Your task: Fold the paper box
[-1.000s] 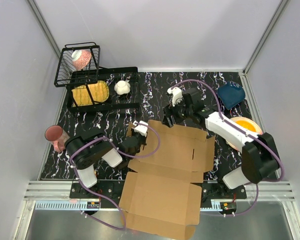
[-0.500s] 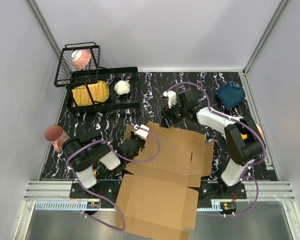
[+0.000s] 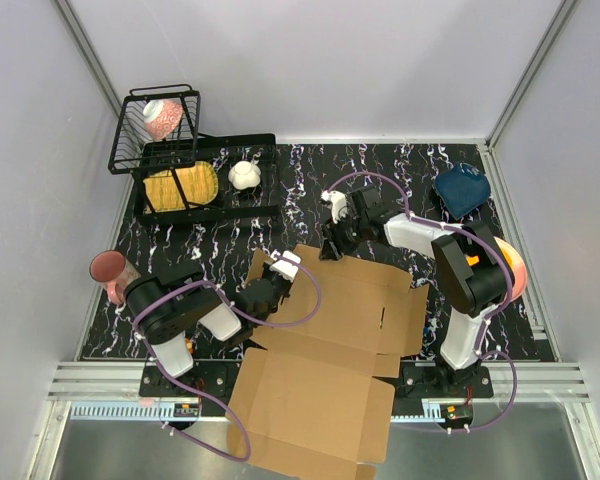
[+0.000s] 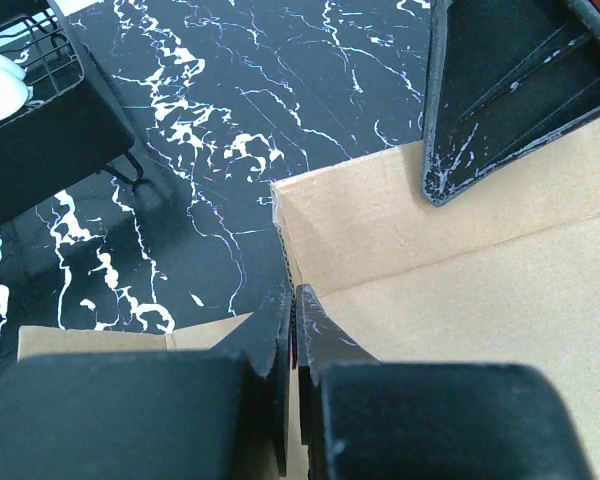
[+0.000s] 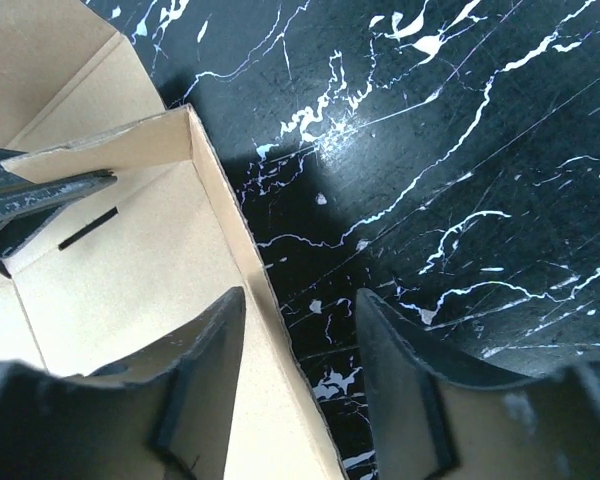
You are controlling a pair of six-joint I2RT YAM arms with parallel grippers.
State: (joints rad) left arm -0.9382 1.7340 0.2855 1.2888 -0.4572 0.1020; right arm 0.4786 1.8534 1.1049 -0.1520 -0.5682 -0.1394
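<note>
The paper box (image 3: pixel 330 350) is a brown corrugated sheet with flaps, lying partly folded on the black marbled table and hanging over its near edge. My left gripper (image 3: pixel 272 283) is shut on the box's left side wall; in the left wrist view its fingers (image 4: pixel 292 330) pinch the thin upright wall (image 4: pixel 285 240). My right gripper (image 3: pixel 332 246) is open at the box's far edge; in the right wrist view the far wall (image 5: pixel 250 270) stands between the two fingers, one finger (image 5: pixel 205 350) inside the box, the other over the table.
A black dish rack (image 3: pixel 195 180) with a yellow plate and a white item stands at the back left, with a wire basket (image 3: pixel 155 125) behind it. A pink cup (image 3: pixel 110 270) is at the left edge. A blue object (image 3: pixel 462 190) and an orange plate (image 3: pixel 505 265) are at the right.
The right arm has swung left and its gripper now straddles the box's far wall. The box has shifted slightly left and towards the near edge. The left gripper keeps its hold.
</note>
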